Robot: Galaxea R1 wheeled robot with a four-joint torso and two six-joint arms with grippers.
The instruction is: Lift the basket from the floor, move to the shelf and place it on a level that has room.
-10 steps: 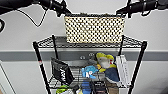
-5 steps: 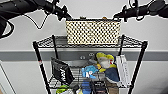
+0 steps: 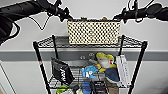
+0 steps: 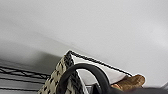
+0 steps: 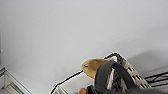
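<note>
The cream woven basket point(image 3: 93, 32) with its dark rim stands at the shelf's point(image 3: 40, 62) top level point(image 3: 132, 41), its bottom at the wire grid between the post tips. My left gripper point(image 3: 67, 15) is at the basket's left end and my right gripper point(image 3: 120, 18) at its right end, each closed on a dark loop handle. The left wrist view has the handle point(image 4: 85, 68) arching over the basket wall point(image 4: 57, 75). In the right wrist view the other handle point(image 5: 110, 67) stands in front of a tan object point(image 5: 92, 65) lying inside the basket.
On the tier below lie a yellow and white plush toy point(image 3: 105, 61), blue toys point(image 3: 88, 71), a black bag point(image 3: 61, 71) and a white box point(image 3: 122, 68). A pale wall point(image 3: 22, 67) with a grey band stands right behind the rack.
Both arms have lowered the basket from a little above the top tier down to the wire grid. The rack and its contents have stayed put.
</note>
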